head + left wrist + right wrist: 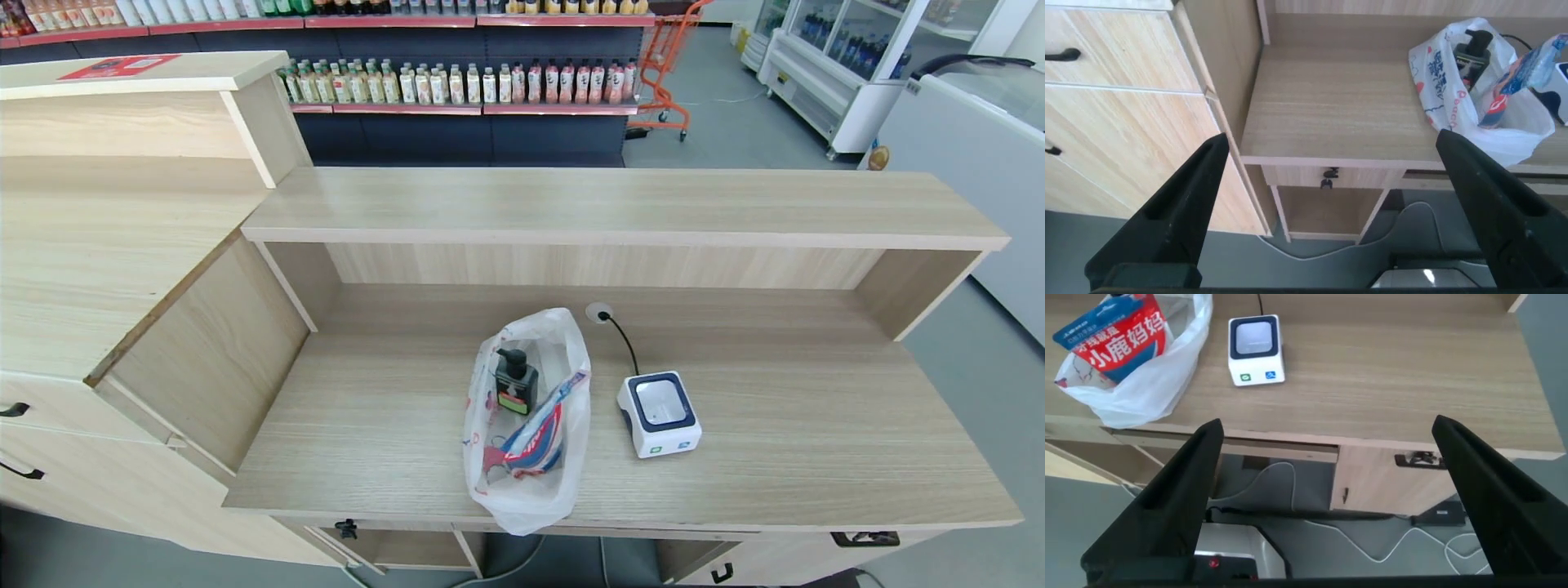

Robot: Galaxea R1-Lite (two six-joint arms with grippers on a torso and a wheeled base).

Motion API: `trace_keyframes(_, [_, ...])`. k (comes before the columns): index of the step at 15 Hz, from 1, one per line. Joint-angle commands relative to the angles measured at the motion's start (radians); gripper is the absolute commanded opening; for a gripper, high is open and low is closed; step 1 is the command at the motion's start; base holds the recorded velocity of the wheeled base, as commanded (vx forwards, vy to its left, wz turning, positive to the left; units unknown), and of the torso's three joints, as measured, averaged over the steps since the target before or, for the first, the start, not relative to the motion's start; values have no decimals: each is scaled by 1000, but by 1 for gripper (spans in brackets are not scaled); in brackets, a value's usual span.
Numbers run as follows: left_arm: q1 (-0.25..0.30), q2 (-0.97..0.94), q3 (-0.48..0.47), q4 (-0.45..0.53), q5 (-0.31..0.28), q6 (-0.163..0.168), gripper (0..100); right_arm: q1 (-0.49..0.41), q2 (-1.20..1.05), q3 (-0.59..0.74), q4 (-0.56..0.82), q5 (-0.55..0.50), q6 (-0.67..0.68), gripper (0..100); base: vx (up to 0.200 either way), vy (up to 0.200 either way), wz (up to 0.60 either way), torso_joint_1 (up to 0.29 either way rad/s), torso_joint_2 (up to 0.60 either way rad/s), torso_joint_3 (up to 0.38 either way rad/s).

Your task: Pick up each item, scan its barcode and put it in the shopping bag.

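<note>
White characters on the red-and-blue packet (pixel 1117 343), red print on the shopping bag (pixel 1439 80), two icons on the scanner (pixel 1257 374), unreadable red sign (pixel 119 66) on the cabinet (pixel 233 67)

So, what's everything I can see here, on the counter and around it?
Counter: one, light wood, in front.
Shopping bag: one, translucent white, mid-counter.
Pump bottle: one, black with green label, inside the bag.
Packet: one, red, blue and white, inside the bag.
Scanner: one, white with dark top, on the counter right of the bag.
Cable: one, black, scanner to counter hole.
Bottle shelves: two rows, dark, behind the counter.
Left gripper: one, black, open, raised before the counter's front edge.
Right gripper: one, black, open, raised before the counter's front edge.
</note>
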Motion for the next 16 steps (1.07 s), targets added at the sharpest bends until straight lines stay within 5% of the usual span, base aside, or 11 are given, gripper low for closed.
trace_keyframes(1, [0, 1, 0, 0, 0, 0, 100, 0, 6, 0, 0, 0, 1, 100, 0, -200, 0, 2, 2, 7])
trace_keyframes(8, [0, 1, 0, 0, 2, -9, 100, 0, 6, 0, 0, 0, -1, 100, 0, -57, 0, 1, 0, 1])
trace_keyframes(16, [0, 1, 0, 0, 2, -9, 100, 0, 6, 0, 0, 0, 1, 100, 175, 0, 0, 3, -1, 0])
